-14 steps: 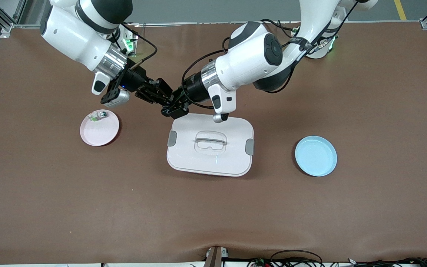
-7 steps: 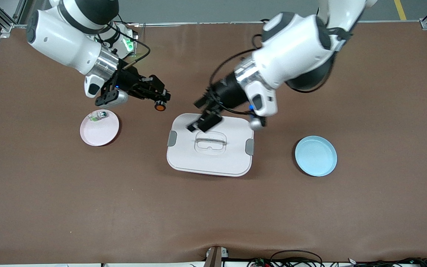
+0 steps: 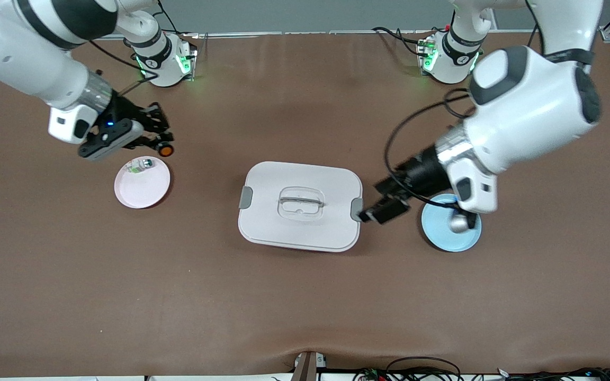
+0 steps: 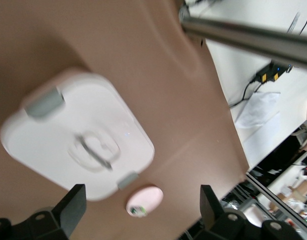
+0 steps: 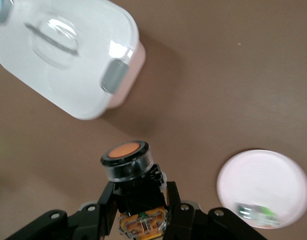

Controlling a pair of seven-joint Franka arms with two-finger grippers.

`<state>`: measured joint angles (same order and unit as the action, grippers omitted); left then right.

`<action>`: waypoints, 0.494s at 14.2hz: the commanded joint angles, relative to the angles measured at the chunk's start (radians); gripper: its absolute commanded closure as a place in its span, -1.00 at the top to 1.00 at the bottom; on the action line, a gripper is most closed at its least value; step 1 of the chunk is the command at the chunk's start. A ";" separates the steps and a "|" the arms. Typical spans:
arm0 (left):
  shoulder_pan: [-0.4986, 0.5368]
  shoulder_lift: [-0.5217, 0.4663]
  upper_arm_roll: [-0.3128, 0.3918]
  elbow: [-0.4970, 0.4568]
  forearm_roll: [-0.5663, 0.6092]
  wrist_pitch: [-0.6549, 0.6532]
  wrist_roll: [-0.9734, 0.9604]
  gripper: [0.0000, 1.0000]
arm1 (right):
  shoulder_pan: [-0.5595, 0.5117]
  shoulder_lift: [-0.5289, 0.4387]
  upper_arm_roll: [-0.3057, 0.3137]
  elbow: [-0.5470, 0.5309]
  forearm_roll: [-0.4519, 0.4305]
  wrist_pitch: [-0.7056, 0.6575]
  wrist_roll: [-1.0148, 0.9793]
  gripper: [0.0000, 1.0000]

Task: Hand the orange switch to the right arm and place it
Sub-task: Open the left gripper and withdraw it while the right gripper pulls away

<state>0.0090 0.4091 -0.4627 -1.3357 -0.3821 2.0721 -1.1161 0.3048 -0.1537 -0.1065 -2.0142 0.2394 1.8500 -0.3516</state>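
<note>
My right gripper (image 3: 158,142) is shut on the orange switch (image 3: 165,150) and holds it over the table, just off the rim of the pink plate (image 3: 143,190). In the right wrist view the switch (image 5: 127,159) sits between the fingers (image 5: 106,202), with its orange cap pointing away and its brass terminals toward the wrist. My left gripper (image 3: 384,209) is open and empty, over the table between the white box (image 3: 301,222) and the blue plate (image 3: 445,235). Its spread fingers (image 4: 73,205) frame the box (image 4: 53,135) and the pink plate (image 4: 151,194).
A small clear, green and silver part (image 3: 141,165) lies on the pink plate, also seen in the right wrist view (image 5: 256,212). The white box with grey clips stands at the table's middle. The blue plate lies toward the left arm's end.
The left gripper has let go of the switch, opened and drawn back from the box toward the blue plate. The right gripper has carried the switch toward the pink plate.
</note>
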 commanded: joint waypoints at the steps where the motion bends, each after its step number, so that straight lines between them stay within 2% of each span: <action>1: 0.043 -0.024 -0.001 -0.014 0.084 -0.082 0.081 1.00 | -0.081 -0.015 0.014 -0.006 -0.119 -0.037 -0.247 -0.94; 4: 0.054 -0.029 -0.004 -0.014 0.267 -0.179 0.091 1.00 | -0.197 -0.010 0.014 -0.043 -0.155 -0.031 -0.527 -0.95; 6: 0.054 -0.044 -0.001 -0.014 0.319 -0.190 0.090 1.00 | -0.237 -0.009 0.014 -0.063 -0.259 -0.009 -0.673 -0.95; 7: 0.055 -0.055 -0.001 -0.016 0.350 -0.202 0.091 1.00 | -0.254 -0.009 0.014 -0.086 -0.273 0.014 -0.710 -0.95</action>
<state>0.0624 0.3992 -0.4666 -1.3362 -0.0866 1.9036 -1.0321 0.0881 -0.1517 -0.1098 -2.0606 0.0169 1.8318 -0.9721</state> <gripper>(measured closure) 0.000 0.555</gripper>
